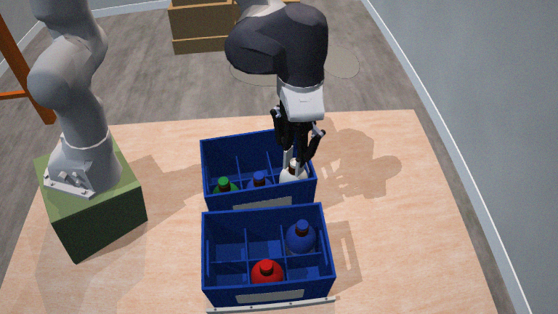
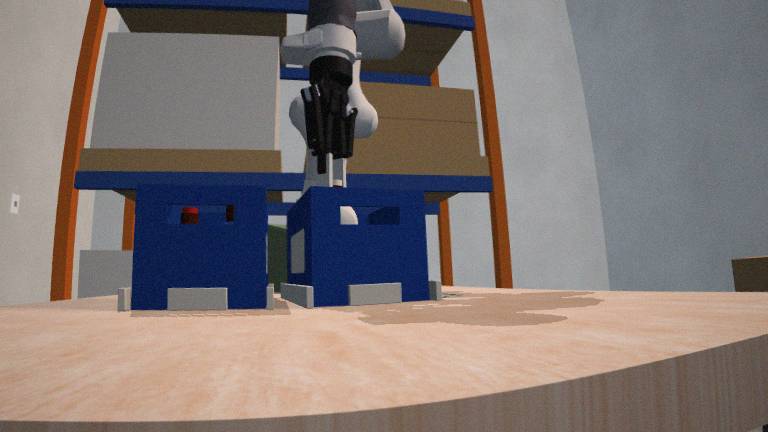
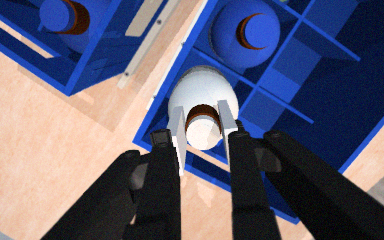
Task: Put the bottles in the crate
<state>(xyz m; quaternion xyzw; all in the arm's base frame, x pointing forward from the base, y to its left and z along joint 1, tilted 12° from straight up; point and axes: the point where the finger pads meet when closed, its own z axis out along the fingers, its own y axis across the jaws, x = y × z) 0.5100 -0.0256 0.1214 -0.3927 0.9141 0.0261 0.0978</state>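
White-capped bottle [image 1: 293, 174] [image 2: 348, 215] [image 3: 202, 100], its neck pinched between the gripper's [image 1: 292, 161] [image 2: 337, 169] [image 3: 204, 127] fingers, sits in a corner compartment of the far blue crate [image 1: 259, 187] [image 2: 368, 257] [image 3: 287, 117], apparently upright, beside a blue-capped bottle [image 1: 259, 180] [image 3: 245, 32] and a green-capped one [image 1: 224, 184].

White bottle [image 1: 290, 176] [image 2: 348, 215] [image 3: 202, 92], upright, in crate's corner compartment
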